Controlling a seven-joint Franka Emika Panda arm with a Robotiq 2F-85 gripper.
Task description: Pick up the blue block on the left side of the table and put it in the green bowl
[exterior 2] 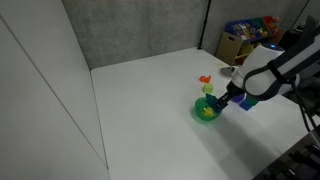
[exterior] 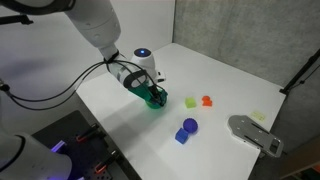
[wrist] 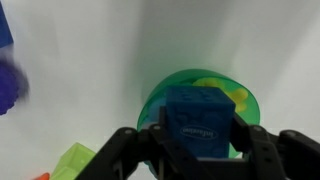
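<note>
My gripper (wrist: 198, 140) is shut on the dark blue block (wrist: 200, 118) and holds it just above the green bowl (wrist: 165, 92). The bowl holds something yellow-green (wrist: 215, 84). In both exterior views the gripper (exterior: 147, 92) (exterior 2: 226, 101) hangs over the bowl (exterior: 157, 99) (exterior 2: 205, 111) near the table's middle; the block is mostly hidden by the fingers there.
On the white table (exterior: 200, 70) lie a violet-blue cube (exterior: 182, 136) and a violet-blue round piece (exterior: 190, 125), a light green piece (exterior: 190, 101) and an orange piece (exterior: 207, 100). A grey device (exterior: 255, 133) sits at the table's edge. Boxes (exterior 2: 245, 40) stand beyond the table.
</note>
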